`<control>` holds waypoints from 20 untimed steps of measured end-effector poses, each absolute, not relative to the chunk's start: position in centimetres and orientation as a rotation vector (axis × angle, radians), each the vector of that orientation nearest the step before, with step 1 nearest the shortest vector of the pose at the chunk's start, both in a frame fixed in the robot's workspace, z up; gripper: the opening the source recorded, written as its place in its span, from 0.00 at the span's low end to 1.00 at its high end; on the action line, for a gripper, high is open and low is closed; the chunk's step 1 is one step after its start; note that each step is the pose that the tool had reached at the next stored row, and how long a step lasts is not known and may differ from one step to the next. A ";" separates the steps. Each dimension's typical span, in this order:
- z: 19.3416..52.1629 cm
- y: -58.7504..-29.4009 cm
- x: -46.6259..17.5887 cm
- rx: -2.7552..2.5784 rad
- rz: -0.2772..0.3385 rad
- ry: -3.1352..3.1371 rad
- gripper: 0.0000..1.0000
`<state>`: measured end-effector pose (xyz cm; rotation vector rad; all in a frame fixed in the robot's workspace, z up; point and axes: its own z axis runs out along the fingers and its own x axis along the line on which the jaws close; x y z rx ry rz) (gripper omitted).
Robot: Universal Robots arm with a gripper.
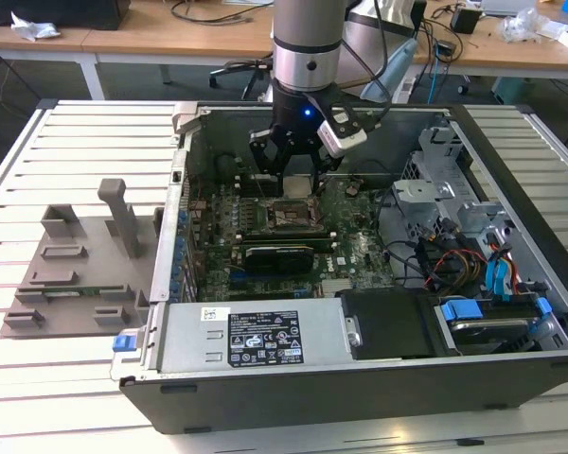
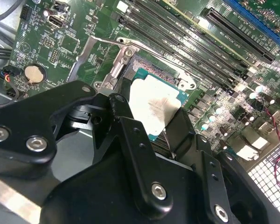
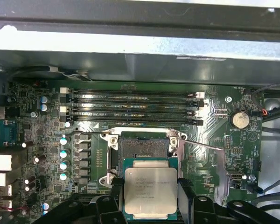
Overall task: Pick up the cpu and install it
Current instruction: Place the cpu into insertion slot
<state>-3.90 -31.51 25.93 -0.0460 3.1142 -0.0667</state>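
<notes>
Abv open socket [image 3: 141, 148]: cpu [image 3: 150, 190], edges in gripper [image 3: 150, 199]

Cpu [image 3: 150, 190] in the claw [image 3: 150, 199], above the socket [image 3: 140, 150], inside the case [image 1: 360, 380].

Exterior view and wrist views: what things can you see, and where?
computer case: one, dark grey, open, on the table
table: one, white slats, under the case
tray: one, grey with upright pegs, on the exterior view's left of the case
motherboard: one, green, inside the case
socket: one, black with silver frame, empty, on the motherboard
memory slots: about eight, black, on both sides of the socket
coin battery: one, silver, on the motherboard
cpu: one, silvery top, held close to the socket
gripper: one, black, shut on the cpu
</notes>
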 end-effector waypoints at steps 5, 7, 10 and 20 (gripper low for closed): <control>25.9 -31.5 -3.9 0.006 -0.067 3.115 0.55; 25.9 -31.5 -3.9 0.043 -0.068 3.115 0.55; 25.9 -31.5 -3.9 0.107 -0.069 3.115 0.55; 25.9 -31.5 -3.9 0.363 -0.072 3.099 0.55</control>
